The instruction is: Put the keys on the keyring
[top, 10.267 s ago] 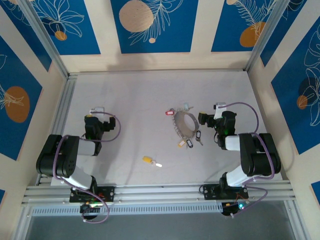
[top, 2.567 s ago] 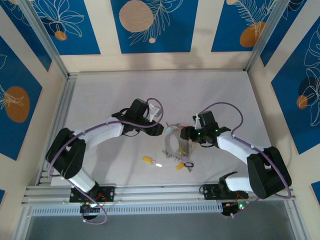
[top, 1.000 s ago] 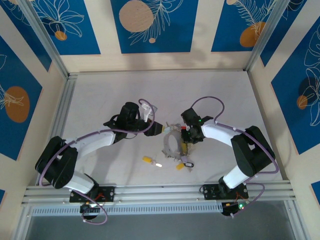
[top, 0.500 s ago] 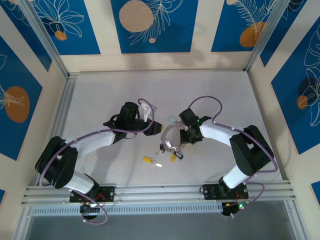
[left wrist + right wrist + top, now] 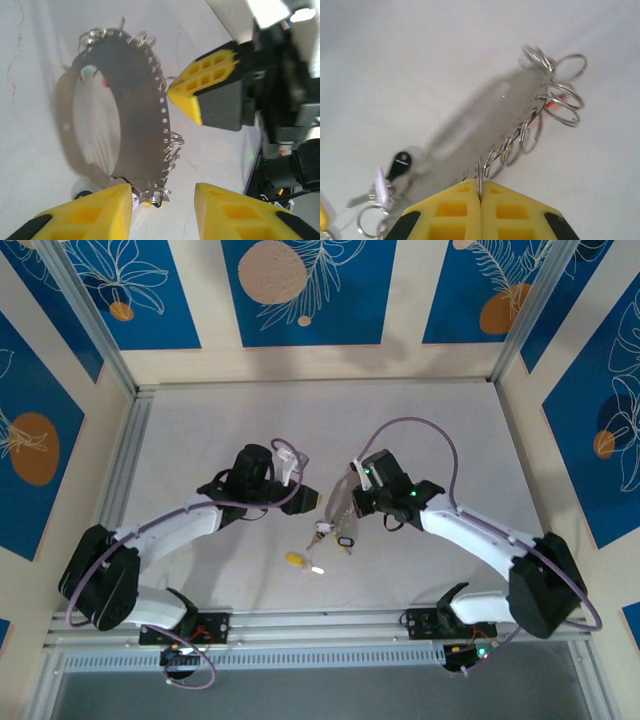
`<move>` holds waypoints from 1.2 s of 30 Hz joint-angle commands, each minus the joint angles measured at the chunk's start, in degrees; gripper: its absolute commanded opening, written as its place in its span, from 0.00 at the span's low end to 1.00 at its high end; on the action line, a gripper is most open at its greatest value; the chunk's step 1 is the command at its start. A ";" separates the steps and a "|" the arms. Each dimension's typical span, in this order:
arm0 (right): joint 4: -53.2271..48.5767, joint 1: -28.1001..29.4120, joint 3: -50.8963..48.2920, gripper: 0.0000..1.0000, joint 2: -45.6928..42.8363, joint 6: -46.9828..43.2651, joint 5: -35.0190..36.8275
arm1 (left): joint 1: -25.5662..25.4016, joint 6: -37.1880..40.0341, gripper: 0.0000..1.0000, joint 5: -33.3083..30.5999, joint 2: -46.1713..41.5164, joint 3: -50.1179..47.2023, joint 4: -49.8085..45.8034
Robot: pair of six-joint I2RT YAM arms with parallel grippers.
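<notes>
Op: Where's keyring point(image 5: 340, 502), claw status?
Tech: Over table point(image 5: 200, 420) centre. R gripper point(image 5: 480, 192) clamped tight on a small wire ring at its rim; L gripper point(image 5: 162, 200) part-open, empty. Expect stiff, slick, light metal. You grip small wire ring, not dangling keys point(image 5: 330, 533).

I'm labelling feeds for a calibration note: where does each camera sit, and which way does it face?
Top external: above and behind the bases, looking down on the table; left gripper and right gripper flank the keyring.
Left wrist: on the left arm, looking past the open left gripper at the keyring.
Right wrist: on the right arm, looking past the right gripper, shut on a small wire ring at the keyring's edge.
Shared: all three show the keyring.
</notes>
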 commanded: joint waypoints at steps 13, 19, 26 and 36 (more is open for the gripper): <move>29.60 -6.87 -1.61 0.00 -6.22 -16.59 -43.83 | 0.74 9.78 0.30 -1.56 -17.60 4.36 -9.24; 32.57 -6.98 0.12 0.00 -4.96 -12.99 -54.28 | 1.13 10.00 0.24 1.30 -19.54 4.00 -6.40; 38.63 -6.91 0.98 0.00 -2.75 -7.30 -62.03 | 1.14 9.52 0.25 4.98 -22.17 2.23 -0.57; 45.09 -6.37 1.48 0.00 -0.38 -0.57 -66.54 | 1.10 9.58 0.26 7.04 -22.25 3.23 -0.86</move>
